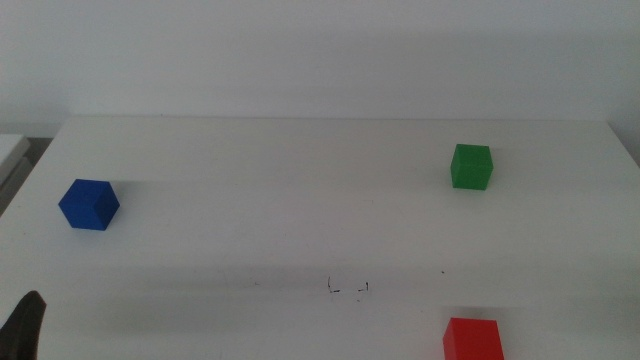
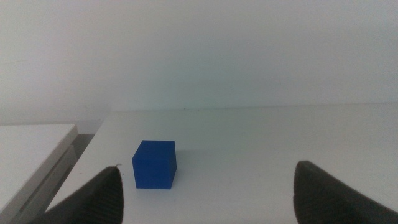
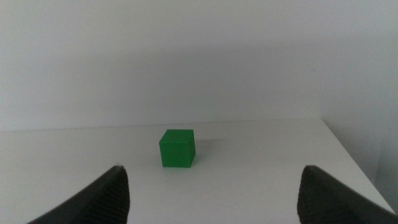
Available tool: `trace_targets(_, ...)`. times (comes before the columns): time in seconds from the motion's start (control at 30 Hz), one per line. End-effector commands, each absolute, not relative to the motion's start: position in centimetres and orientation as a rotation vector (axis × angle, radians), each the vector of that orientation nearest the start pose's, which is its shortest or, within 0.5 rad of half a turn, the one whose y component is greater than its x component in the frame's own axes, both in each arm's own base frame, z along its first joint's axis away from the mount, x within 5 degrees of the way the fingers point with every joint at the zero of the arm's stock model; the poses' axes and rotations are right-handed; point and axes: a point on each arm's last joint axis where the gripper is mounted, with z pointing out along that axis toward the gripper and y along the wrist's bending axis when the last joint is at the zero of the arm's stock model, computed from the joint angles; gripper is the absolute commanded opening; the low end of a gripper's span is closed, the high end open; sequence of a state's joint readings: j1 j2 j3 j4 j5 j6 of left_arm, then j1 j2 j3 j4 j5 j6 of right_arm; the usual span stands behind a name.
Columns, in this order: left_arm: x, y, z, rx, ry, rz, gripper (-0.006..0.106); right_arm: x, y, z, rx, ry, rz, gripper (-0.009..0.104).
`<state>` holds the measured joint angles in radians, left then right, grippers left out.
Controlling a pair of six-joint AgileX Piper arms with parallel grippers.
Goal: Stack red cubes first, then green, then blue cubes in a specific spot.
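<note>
The red cube [image 1: 472,339] sits at the near right of the white table, cut by the picture's bottom edge. At the far right stands the green cube [image 1: 471,166], and the blue cube [image 1: 89,205] lies at the left. Thin black marks of the spot [image 1: 348,288] are at the near middle, with nothing on them. My left gripper [image 1: 25,328] shows only a dark tip at the bottom left corner. It is open [image 2: 210,171], with the blue cube [image 2: 154,163] ahead and apart from it. My right gripper [image 3: 212,171] is open too, facing the green cube [image 3: 177,148] from a distance.
A second white surface [image 2: 31,152] adjoins the table's left edge with a dark gap between. The table's right edge [image 3: 354,162] runs well beyond the green cube. A plain white wall stands behind the table.
</note>
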<state>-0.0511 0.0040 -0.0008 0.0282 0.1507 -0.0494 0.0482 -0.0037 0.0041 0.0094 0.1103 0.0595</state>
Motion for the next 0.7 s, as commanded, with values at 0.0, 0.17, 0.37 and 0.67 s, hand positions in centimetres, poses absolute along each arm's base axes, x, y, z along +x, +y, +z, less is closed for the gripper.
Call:
trace_targets(0.0, 5.6, -0.2, 20.0, 0.022, 1.623, -0.050, 0.094, 5.6, 0.3, 20.3, 0.011, 1.597, 0.087, 0.093)
trace_targets(0.17, 5.6, -0.2, 20.0, 0.022, 1.623, -0.050, 0.094, 5.4, 0.3, 22.6, 0.035, 1.602, 0.116, 0.093)
trace_targets(0.37, 5.6, -0.2, 20.0, 0.022, 1.623, -0.050, 0.094, 6.6, 0.5, 28.0, 0.070, 1.906, 0.144, 0.093)
trace_targets(0.67, 5.6, -0.2, 20.0, 0.022, 1.623, -0.050, 0.094, 7.3, 0.7, 33.7, 0.069, 2.283, 0.137, 0.093)
